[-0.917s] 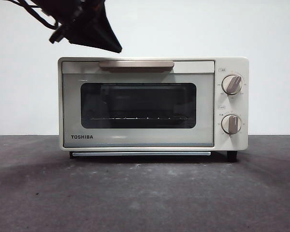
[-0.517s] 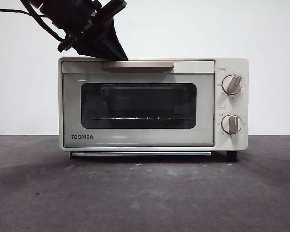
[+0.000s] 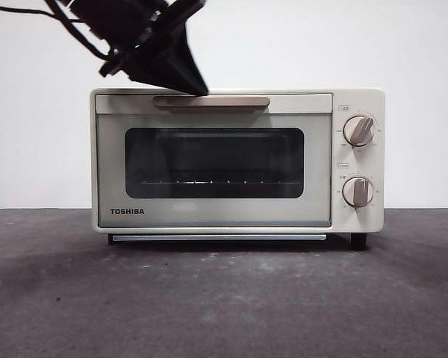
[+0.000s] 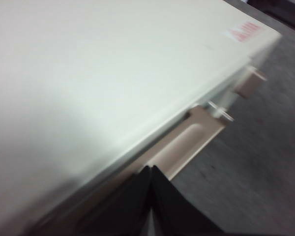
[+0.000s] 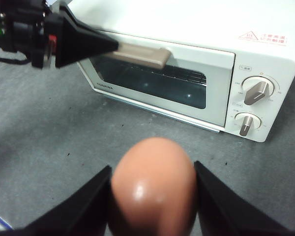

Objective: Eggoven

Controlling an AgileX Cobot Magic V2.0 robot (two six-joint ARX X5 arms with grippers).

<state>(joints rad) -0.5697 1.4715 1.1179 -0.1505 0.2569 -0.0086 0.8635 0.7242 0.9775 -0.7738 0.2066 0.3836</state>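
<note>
You have 1 egg point(image 5: 152, 184), smooth, reddish-brown, with a small glossy highlight, filling the bottom centre of the right wrist frame. The right gripper point(image 5: 152, 196) is clamped on it, 1 black jaw against each side. The egg is well in front of the oven, above the grey surface.

You have 1 toaster oven point(image 3: 237, 160), cream, TOSHIBA printed low on the left of its door. The door is closed, with a dark glass window point(image 3: 213, 162) and a wire rack visible behind it. A beige handle point(image 3: 211, 101) runs along the top of the door. There are 2 knobs point(image 3: 358, 130), stacked at the right of the front panel, both cream with beige pointers. A red warning label point(image 5: 262, 37) sits on the top panel near the right front corner.

The left gripper point(image 3: 198, 89) enters the front view from the upper left of the frame, dark and wedge-shaped. Its jaws are pressed together to a point, holding nothing, and the tip is at the left part of the handle; you cannot tell from these views whether it touches.

The surface point(image 3: 224, 298) is dark grey and mottled. Behind the oven is a plain white wall point(image 3: 403, 45).
</note>
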